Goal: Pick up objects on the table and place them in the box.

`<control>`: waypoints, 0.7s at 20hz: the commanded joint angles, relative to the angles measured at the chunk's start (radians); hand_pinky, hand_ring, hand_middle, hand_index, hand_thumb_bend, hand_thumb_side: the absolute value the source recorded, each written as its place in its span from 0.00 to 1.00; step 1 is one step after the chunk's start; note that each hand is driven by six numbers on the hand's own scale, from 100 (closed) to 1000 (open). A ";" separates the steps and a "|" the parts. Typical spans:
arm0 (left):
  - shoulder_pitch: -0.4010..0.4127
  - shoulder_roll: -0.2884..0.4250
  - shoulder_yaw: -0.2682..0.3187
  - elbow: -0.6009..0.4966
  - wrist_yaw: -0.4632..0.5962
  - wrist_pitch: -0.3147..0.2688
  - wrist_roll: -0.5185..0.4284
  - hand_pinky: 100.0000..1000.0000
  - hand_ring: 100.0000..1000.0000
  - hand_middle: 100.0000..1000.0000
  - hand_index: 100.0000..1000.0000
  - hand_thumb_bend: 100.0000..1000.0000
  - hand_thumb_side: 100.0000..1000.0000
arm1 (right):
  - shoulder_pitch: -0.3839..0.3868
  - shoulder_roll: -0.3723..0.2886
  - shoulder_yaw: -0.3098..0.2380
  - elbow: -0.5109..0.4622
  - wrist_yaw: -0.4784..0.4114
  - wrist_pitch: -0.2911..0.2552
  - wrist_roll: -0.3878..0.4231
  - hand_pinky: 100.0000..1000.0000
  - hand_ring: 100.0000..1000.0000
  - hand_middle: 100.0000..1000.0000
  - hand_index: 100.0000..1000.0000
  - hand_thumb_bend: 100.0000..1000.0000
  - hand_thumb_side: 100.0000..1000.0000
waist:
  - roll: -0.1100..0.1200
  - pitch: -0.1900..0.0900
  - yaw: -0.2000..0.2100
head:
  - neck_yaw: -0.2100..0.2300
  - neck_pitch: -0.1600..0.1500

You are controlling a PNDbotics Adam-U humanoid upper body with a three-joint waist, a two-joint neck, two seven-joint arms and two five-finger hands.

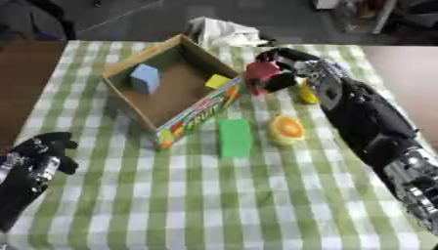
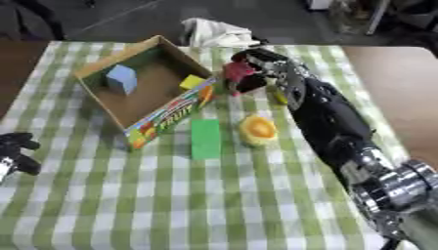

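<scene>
An open cardboard box (image 1: 202, 105) lies at the upper left of the checked table, holding a blue block (image 1: 145, 77) and a yellow block (image 1: 217, 81). My right hand (image 1: 287, 68) reaches in from the right and is shut on a red object (image 1: 261, 72), held just right of the box's right corner. A green block (image 1: 234, 137) lies in front of the box, an orange-yellow round piece (image 1: 287, 129) to its right, and a yellow object (image 1: 306, 93) is partly hidden under my right forearm. My left hand (image 1: 38, 158) rests at the lower left, fingers open, holding nothing.
A white crumpled cloth or bag (image 1: 224, 31) lies at the table's far edge behind the box. The green-and-white tablecloth (image 1: 214, 205) covers nearly the whole table. Brown tabletop shows at both sides.
</scene>
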 commanded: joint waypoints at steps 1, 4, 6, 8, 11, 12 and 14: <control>-0.006 0.010 0.006 -0.016 0.001 -0.001 0.002 0.53 0.50 0.62 0.76 0.00 0.53 | -0.011 -0.001 0.002 -0.001 0.035 0.008 -0.028 0.73 0.89 0.84 0.91 0.19 0.26 | 0.004 -0.011 0.001 | -0.004 0.005; -0.006 0.010 0.006 -0.016 0.002 0.001 0.003 0.53 0.50 0.62 0.76 0.00 0.53 | -0.008 0.005 0.002 -0.003 0.058 0.013 -0.074 0.70 0.84 0.81 0.87 0.13 0.12 | 0.004 -0.011 0.000 | -0.006 0.005; -0.006 0.010 0.006 -0.015 0.001 0.002 0.004 0.53 0.50 0.62 0.76 0.00 0.53 | -0.006 0.008 0.001 -0.004 0.068 0.019 -0.108 0.68 0.82 0.79 0.85 0.11 0.05 | 0.005 -0.011 0.000 | -0.007 0.005; -0.006 0.010 0.006 -0.015 0.001 0.003 0.005 0.53 0.49 0.62 0.76 0.00 0.53 | -0.004 0.011 0.001 -0.006 0.074 0.024 -0.147 0.65 0.78 0.74 0.79 0.08 0.00 | 0.006 -0.011 0.000 | -0.008 0.005; -0.007 0.010 0.007 -0.015 0.001 0.004 0.007 0.53 0.49 0.62 0.76 0.00 0.53 | -0.002 0.016 0.004 -0.008 0.078 0.025 -0.198 0.63 0.74 0.68 0.73 0.06 0.00 | 0.006 -0.012 0.000 | -0.010 0.005; -0.007 0.010 0.007 -0.015 0.000 0.004 0.007 0.53 0.49 0.62 0.76 0.00 0.53 | -0.002 0.016 0.005 -0.012 0.076 0.023 -0.211 0.62 0.73 0.68 0.72 0.06 0.00 | 0.006 -0.012 0.000 | -0.010 0.005; -0.007 0.010 0.007 -0.015 0.000 0.005 0.007 0.53 0.49 0.62 0.76 0.00 0.53 | -0.003 0.013 0.009 -0.025 0.070 0.019 -0.232 0.62 0.73 0.67 0.72 0.04 0.00 | 0.006 -0.013 -0.001 | -0.010 0.005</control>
